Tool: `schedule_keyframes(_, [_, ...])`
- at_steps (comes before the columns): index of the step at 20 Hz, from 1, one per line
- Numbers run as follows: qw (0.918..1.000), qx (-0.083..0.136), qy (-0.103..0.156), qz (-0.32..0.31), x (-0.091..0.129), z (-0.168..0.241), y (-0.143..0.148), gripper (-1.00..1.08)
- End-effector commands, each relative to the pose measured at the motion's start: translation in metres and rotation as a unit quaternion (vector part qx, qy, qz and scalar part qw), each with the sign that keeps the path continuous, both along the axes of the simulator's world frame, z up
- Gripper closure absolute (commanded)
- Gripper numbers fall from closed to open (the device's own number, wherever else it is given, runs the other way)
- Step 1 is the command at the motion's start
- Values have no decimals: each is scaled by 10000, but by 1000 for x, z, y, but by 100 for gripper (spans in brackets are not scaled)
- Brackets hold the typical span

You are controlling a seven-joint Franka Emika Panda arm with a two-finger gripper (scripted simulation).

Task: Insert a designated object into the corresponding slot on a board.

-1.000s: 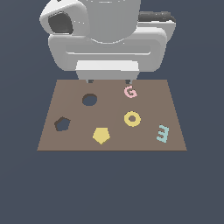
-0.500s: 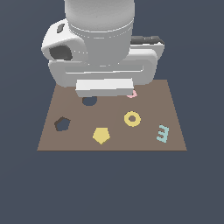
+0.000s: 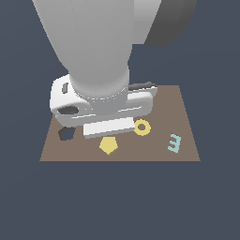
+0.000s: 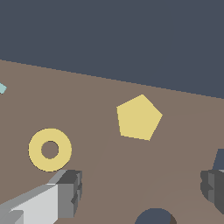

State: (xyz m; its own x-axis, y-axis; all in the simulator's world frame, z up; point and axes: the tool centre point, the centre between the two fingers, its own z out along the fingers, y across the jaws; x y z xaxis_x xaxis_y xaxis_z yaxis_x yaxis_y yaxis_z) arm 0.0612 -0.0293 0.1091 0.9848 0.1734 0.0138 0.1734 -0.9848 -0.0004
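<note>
The yellow pentagon piece (image 3: 108, 145) lies flat on the brown board (image 3: 154, 152), near its front edge. It also shows in the wrist view (image 4: 138, 117), apart from my fingers. My gripper (image 4: 140, 188) is open and empty, with the fingers (image 4: 68, 192) spread wide above the board. In the exterior view the gripper hand (image 3: 108, 127) hovers just behind the pentagon and hides the fingertips. The dark pentagon slot (image 3: 67, 133) peeks out at the exterior view's left of the hand. It shows at the wrist view's edge (image 4: 220, 159).
A yellow ring (image 3: 142, 127) (image 4: 49, 149) lies at the exterior view's right of the pentagon. A cyan letter E (image 3: 174, 142) lies further right. A round dark hole (image 4: 155, 216) shows in the wrist view. The pink G is hidden behind the arm.
The arm has come forward and down over the board. It now covers the round hole and the pink G, and the hand sits just behind the yellow pentagon.
</note>
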Motion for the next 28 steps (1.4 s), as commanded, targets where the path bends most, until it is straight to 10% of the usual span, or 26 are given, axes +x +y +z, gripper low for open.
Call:
schedule_keyframes(1, [9998, -3, 16, 185, 10, -16, -3, -92])
schedule_keyframes(28, [9975, -18, 70, 706, 42, -70, -8, -92])
